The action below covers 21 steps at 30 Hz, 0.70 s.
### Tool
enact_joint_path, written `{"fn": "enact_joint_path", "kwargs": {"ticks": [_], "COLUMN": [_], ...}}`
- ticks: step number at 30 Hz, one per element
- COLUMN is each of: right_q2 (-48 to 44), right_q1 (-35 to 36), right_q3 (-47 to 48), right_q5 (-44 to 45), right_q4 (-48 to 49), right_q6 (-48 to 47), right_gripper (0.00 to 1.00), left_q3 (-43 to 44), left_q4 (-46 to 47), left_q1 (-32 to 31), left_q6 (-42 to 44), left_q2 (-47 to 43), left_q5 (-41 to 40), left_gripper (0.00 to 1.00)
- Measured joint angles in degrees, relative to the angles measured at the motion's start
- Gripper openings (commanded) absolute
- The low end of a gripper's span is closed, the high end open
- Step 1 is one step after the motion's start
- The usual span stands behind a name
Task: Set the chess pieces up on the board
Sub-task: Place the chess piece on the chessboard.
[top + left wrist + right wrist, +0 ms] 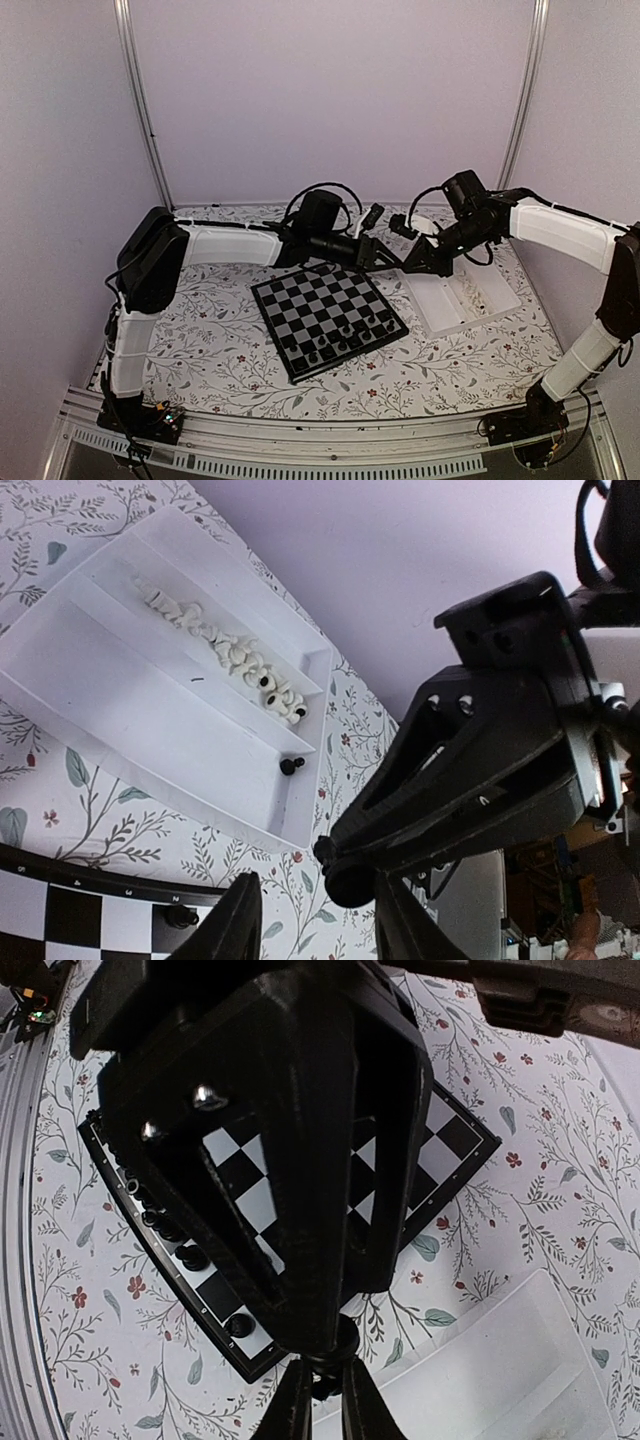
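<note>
Enclosure noted on three sides: back wall (330,90), left wall (60,150) and right wall (590,100), all plain, matte panels of pale lilac-white. Two slim metal posts, left post (140,100) and right post (525,95), stand at the rear corners and lean slightly outward in the top view. The tabletop (220,330) is covered with a white cloth printed with grey-green leafy sprigs and small red flowers. A ribbed aluminium rail (300,440) runs along the near edge. Lighting is even and diffuse, with soft shadows only. Beyond the enclosure, the left wrist view catches a dim, cluttered area (550,900), its detail indistinct.
</note>
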Motion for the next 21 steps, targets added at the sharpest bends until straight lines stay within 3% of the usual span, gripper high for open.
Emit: {"fn": "enact_joint_path", "kwargs": {"ticks": [9, 18, 21], "right_q2": [0.8, 0.8, 0.8], "right_q1": [0.8, 1.2, 1.2], "right_q3": [0.5, 0.5, 0.5], "right_q5": [0.4, 0.9, 0.9], "right_q4": [-0.6, -1.0, -1.0], "right_q6": [0.3, 0.6, 0.9], "right_gripper": [0.12, 0.13, 0.27], "left_q3": [0.6, 0.8, 0.7], "left_q4": [0.0, 0.7, 1.2], "left_q1": [-0.2, -0.3, -0.2], "left_q6": [-0.8, -2.1, -2.6], "left_q2": [0.8, 1.2, 1.2], "left_q5": [2.0, 4.0, 4.3], "left_gripper": [0.37, 0.16, 0.14]}}
